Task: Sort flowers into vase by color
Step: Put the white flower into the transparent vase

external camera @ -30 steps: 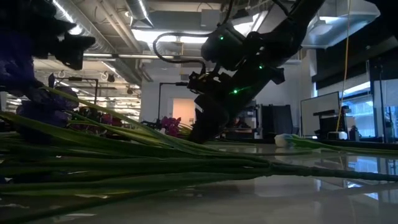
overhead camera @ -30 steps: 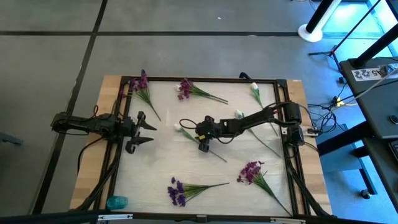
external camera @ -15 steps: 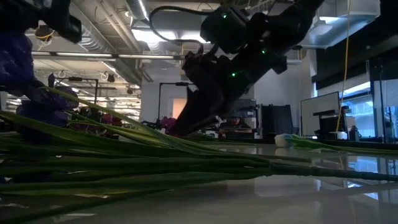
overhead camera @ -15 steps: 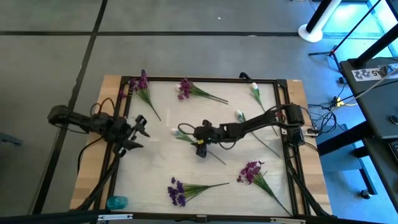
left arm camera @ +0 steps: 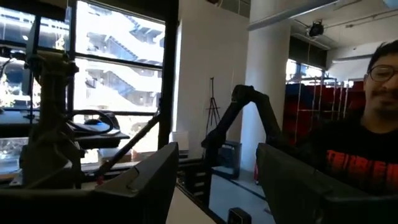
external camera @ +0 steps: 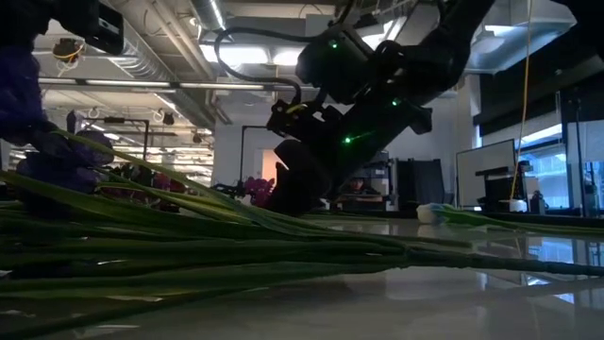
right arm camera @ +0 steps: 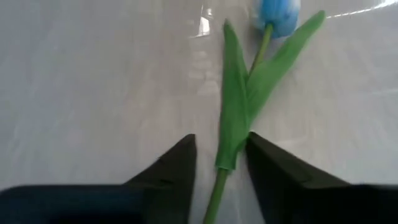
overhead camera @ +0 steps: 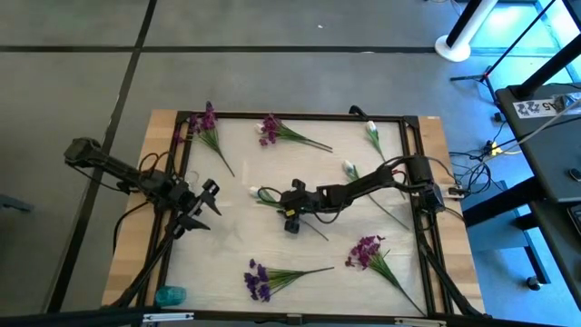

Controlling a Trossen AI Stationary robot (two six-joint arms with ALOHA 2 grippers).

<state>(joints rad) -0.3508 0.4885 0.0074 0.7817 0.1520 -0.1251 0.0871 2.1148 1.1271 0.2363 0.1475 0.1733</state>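
Note:
A white-budded flower lies flat at the table's centre; its bud (overhead camera: 255, 193) points left and its stem (overhead camera: 313, 225) runs toward the near right. My right gripper (overhead camera: 290, 211) is open and low over it. In the right wrist view its fingers stand on either side of the lower part of the leaves, below the bud (right arm camera: 277, 14), with a gap on both sides. The left gripper (overhead camera: 205, 205) hangs open above the table's left side, pointing out at the room (left arm camera: 217, 186). Purple flowers (overhead camera: 204, 123) (overhead camera: 272, 129) (overhead camera: 259, 278) (overhead camera: 367, 249) and white ones (overhead camera: 372, 132) (overhead camera: 349, 169) lie around.
A teal object (overhead camera: 170, 295) sits at the near left corner. A black frame (overhead camera: 300, 116) edges the white table top. In the low view, green stems (external camera: 189, 247) fill the foreground below my right gripper (external camera: 294, 194). A person (left arm camera: 360, 155) stands beyond the table.
My right gripper has moved a little toward the table's left and near edges, settling low over the centre flower's stem. The left arm has drawn back toward the table's left edge, and its gripper has shifted toward the near edge. No flower has moved.

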